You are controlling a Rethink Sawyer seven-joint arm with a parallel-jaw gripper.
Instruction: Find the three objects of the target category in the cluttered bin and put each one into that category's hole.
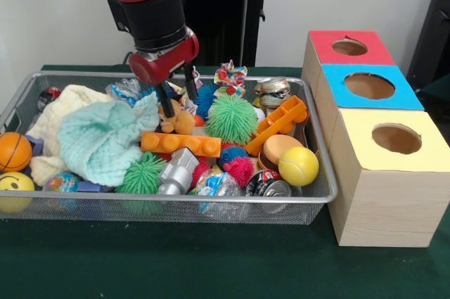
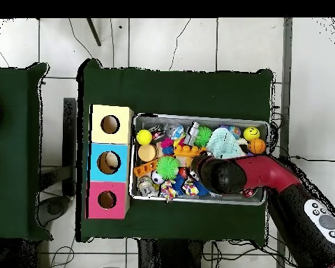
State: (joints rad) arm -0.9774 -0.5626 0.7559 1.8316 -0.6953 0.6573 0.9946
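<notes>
My tool hangs in the bin over a plush animal, with three boxes beside the bin on the worktop.

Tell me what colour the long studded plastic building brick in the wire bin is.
Orange. The long studded plastic brick shows best in the front view, lying in the wire mesh bin.

silver mesh bin, red-topped box, green pom ball

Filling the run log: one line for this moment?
gripper: open, fingers straddling tan plush | bin: cluttered | red box hole: empty
</notes>
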